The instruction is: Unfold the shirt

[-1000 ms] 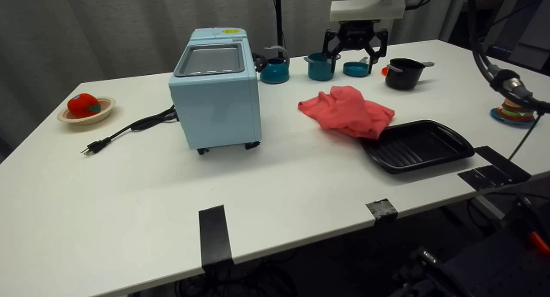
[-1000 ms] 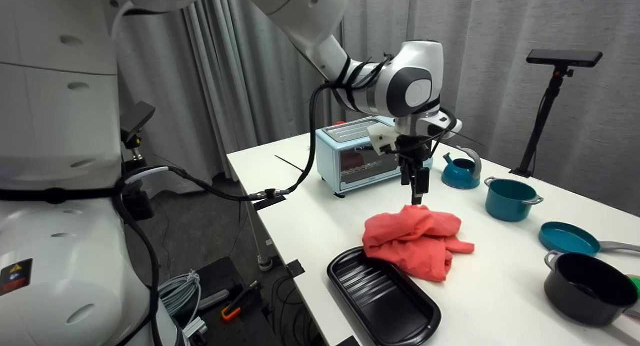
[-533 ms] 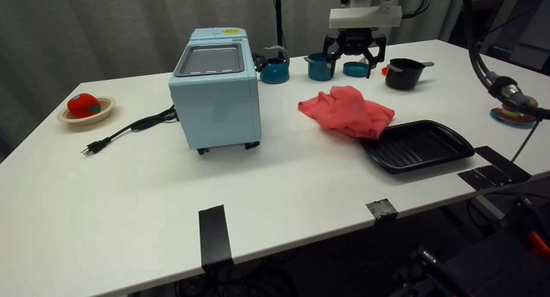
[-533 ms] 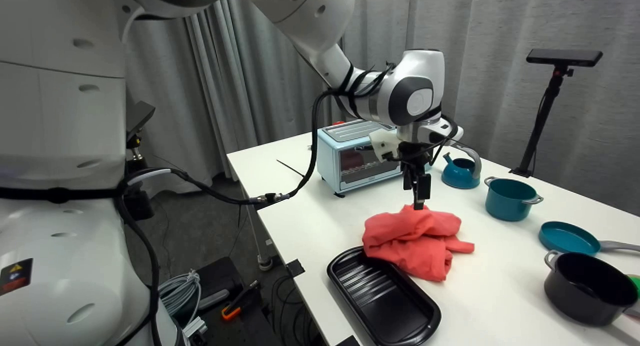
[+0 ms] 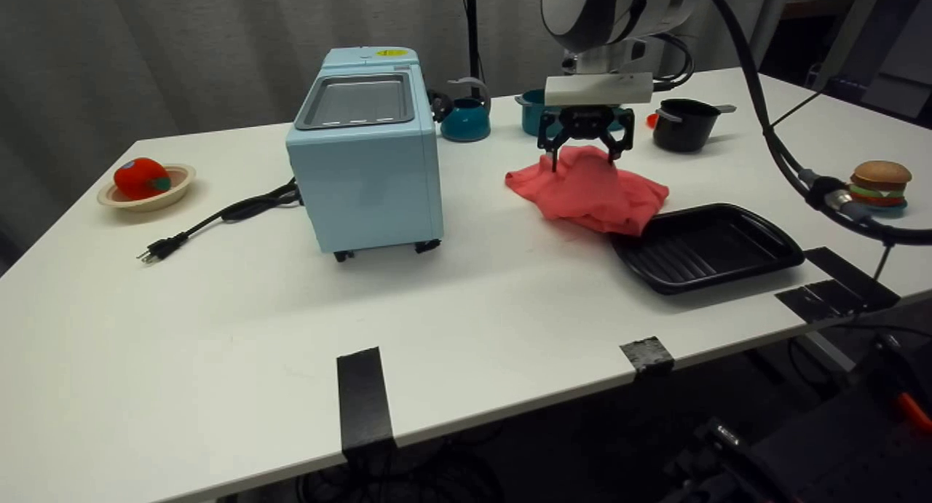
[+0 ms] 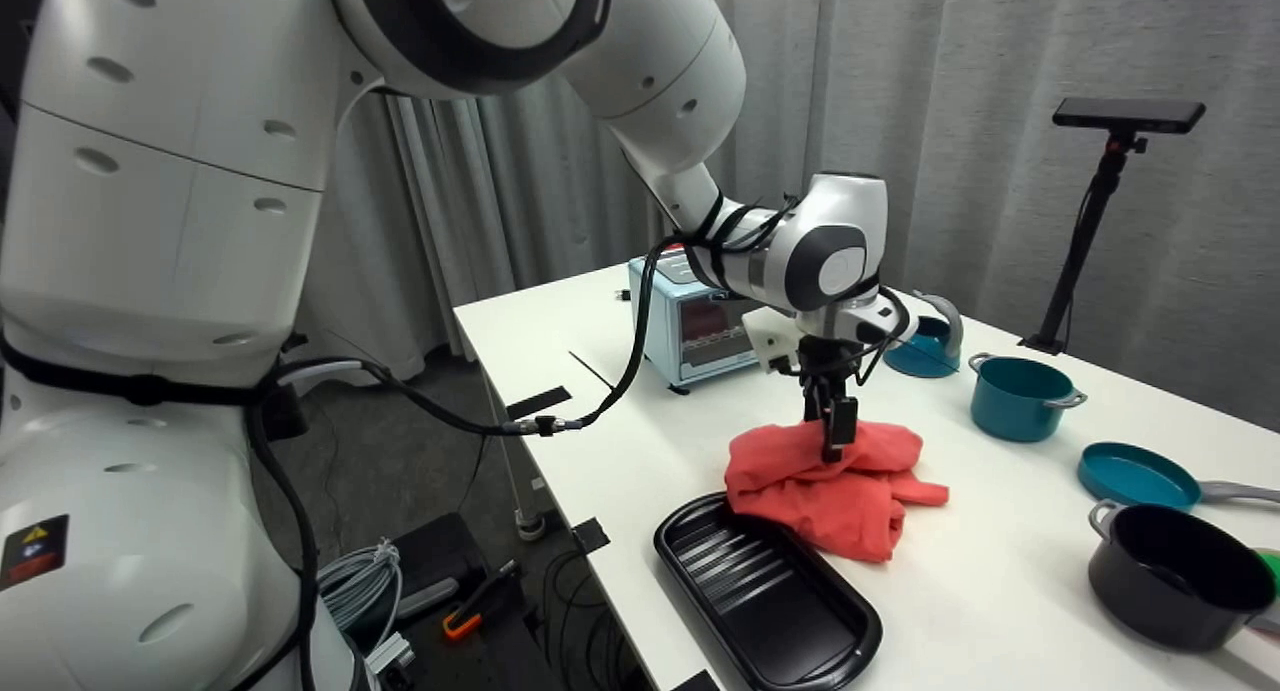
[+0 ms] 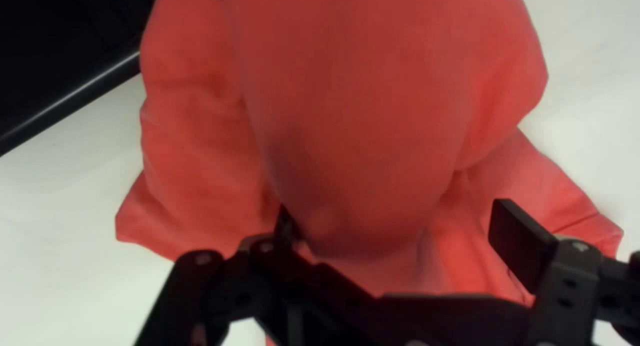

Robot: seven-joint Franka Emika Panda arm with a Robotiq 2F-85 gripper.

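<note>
The shirt, a red cloth (image 5: 601, 201), lies crumpled in a heap on the white table. Its near edge rests over the rim of the black tray. It also shows in an exterior view (image 6: 800, 506) and fills most of the wrist view (image 7: 360, 110). My gripper (image 5: 583, 161) is open, its fingers spread at either side of the raised top fold. In the wrist view the gripper (image 7: 402, 233) has its left fingertip partly hidden behind that fold. The right finger stands apart from the fold. Whether the left finger touches the cloth I cannot tell.
The black ribbed tray (image 5: 710, 248) sits against the cloth. A light blue toaster oven (image 5: 368, 153) stands beside it. A teal kettle (image 6: 922, 346), a teal pot (image 6: 1020, 399), a teal pan (image 6: 1135, 474) and a black pot (image 6: 1180, 576) stand along one side.
My gripper has come down from above the cloth to the raised fold, its fingers still spread. The cloth, the tray and the other objects have not visibly moved.
</note>
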